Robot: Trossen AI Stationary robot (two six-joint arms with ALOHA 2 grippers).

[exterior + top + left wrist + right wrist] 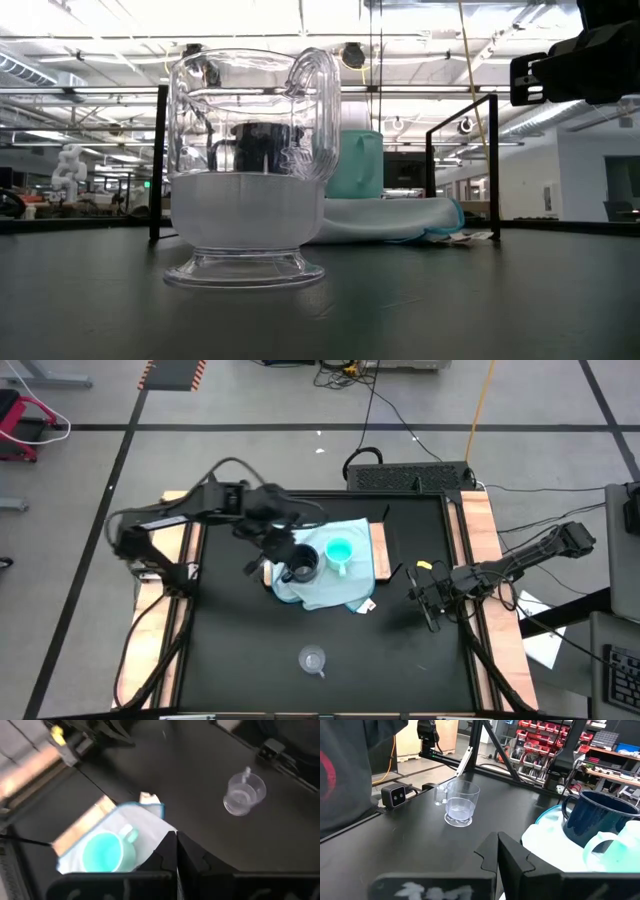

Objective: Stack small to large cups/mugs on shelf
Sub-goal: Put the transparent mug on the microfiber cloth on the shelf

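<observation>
Sitting at table centre: shelf (378, 550), light wood edges showing, pale blue cloth (325, 592) draped over it and spilling onto the black table (230, 660). 2 of 3 vessels on the cloth, side by side: black mug (302, 564) upright, then turquoise cup (339, 551) upright with its handle toward the near edge; they look just beside each other, contact can't be confirmed. Clear cup (313, 659) stands alone on the bare table, well apart from the shelf, near the front edge, upright; low view has it right in front of the lens with the mug visible through it.

Left gripper (278, 541) hangs above the shelf's left end, just beside the black mug; in the left wrist view its fingers (192, 856) are pressed together, holding nothing. Right gripper (428, 600) sits off the shelf's right side near the rail, fingers (515, 857) likewise closed on nothing.
</observation>
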